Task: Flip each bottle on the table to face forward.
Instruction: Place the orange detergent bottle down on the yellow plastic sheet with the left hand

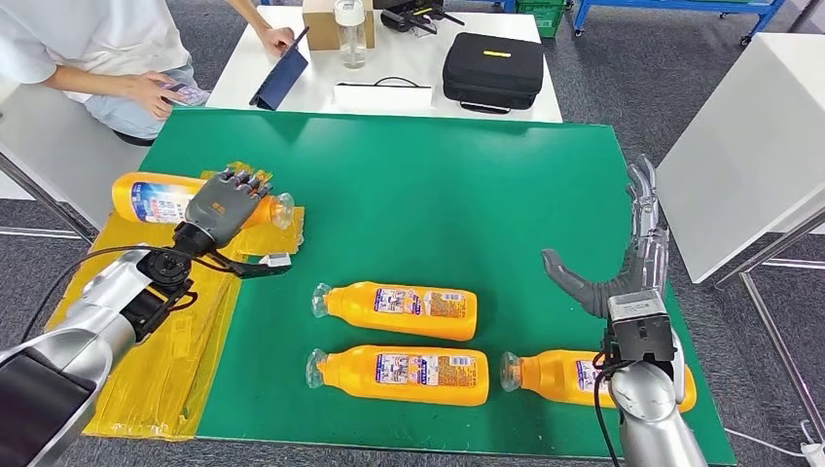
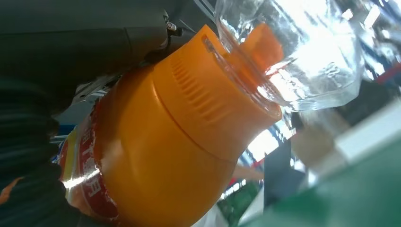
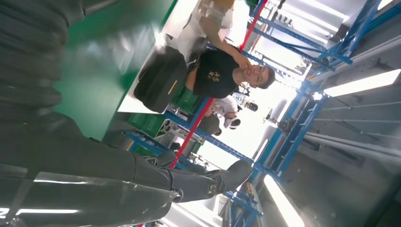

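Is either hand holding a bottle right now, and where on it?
The left hand grips an orange bottle around its upper body, near the neck. The right hand holds nothing.

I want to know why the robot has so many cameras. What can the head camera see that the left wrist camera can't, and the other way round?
Head view alone: three orange bottles lying on the green table, namely the upper middle bottle, the lower middle bottle and the right bottle; the open right hand; and a person's hand at the white table.

Left wrist view alone: the ribbed orange cap under a clear cover, very close.

Both: the held bottle that the left hand grips, and some green table.
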{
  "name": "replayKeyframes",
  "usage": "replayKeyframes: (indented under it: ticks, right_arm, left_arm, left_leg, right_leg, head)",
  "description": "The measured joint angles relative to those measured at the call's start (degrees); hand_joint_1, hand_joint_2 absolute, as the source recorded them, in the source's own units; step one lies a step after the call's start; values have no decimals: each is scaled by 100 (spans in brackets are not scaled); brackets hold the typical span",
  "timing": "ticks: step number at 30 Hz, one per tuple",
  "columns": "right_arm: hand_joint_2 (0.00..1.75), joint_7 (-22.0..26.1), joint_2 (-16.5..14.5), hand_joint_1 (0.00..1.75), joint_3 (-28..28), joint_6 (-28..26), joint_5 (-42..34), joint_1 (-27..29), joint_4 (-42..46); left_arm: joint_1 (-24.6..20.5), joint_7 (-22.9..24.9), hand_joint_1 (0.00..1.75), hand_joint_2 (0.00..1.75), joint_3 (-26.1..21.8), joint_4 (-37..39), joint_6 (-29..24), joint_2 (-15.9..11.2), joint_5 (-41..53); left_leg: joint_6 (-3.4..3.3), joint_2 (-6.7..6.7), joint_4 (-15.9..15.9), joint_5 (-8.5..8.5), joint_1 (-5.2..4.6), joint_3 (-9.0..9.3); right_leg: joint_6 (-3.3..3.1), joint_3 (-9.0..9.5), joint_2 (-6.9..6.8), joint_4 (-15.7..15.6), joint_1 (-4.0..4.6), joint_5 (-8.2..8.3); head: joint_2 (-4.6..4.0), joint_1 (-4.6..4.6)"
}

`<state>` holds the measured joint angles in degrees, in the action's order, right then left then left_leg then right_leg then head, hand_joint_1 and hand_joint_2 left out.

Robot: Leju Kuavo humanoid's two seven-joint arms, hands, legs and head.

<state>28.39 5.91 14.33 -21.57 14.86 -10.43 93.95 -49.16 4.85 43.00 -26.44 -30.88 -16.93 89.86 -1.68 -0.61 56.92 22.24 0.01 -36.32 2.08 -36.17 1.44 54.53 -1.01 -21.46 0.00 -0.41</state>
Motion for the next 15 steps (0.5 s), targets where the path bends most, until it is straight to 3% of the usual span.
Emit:
replayKeyframes:
  ticks: [7, 15]
  right_arm:
    - [175, -85, 31, 0, -87, 105, -155, -87, -113]
    - [175, -125, 31, 0, -84, 151, -16, -93, -288]
  left_arm:
    - [26, -593, 175, 175, 38, 544, 557, -129, -46]
    - [331, -752, 175, 175, -59, 785, 582, -226, -249]
  left_leg:
    - [2, 12, -1, -2, 1, -8]
    - [3, 18, -1, -3, 1, -9]
  right_leg:
    - [-1, -1, -5, 4, -1, -1]
    - [-2, -3, -11, 4, -1, -2]
  head:
    - [0, 1]
    - [0, 1]
